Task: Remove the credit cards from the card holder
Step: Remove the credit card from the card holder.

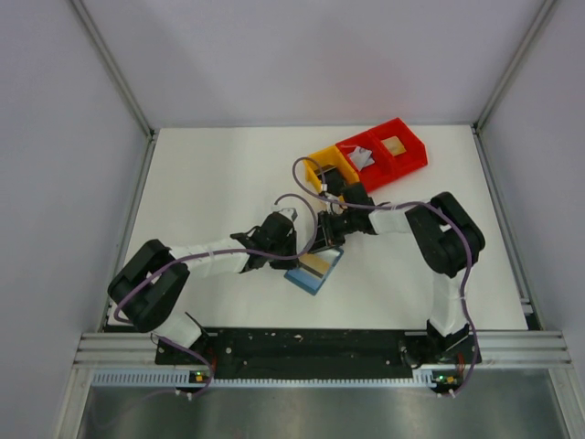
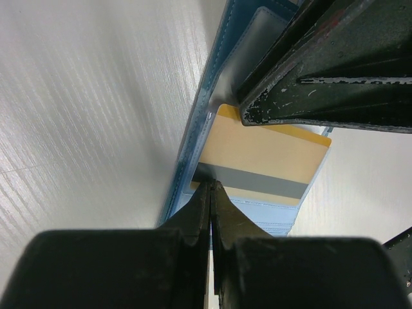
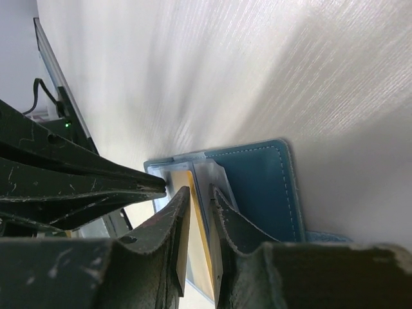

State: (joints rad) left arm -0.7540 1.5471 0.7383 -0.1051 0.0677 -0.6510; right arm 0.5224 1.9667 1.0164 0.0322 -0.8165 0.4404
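The teal-blue card holder lies open on the white table between both arms. A tan-yellow credit card with a grey stripe sticks partly out of it. In the left wrist view the card rests on the holder. My left gripper is shut, its tips at the card's near corner by the holder's edge. I cannot tell whether it pinches anything. My right gripper is narrowly open, its fingers on either side of the yellow card's edge and a clear pocket flap of the holder.
A yellow bin and red bins stand at the back right, behind the right gripper; the red ones hold small things. The left gripper sits close beside the right one. Metal frame posts rise at the back corners.
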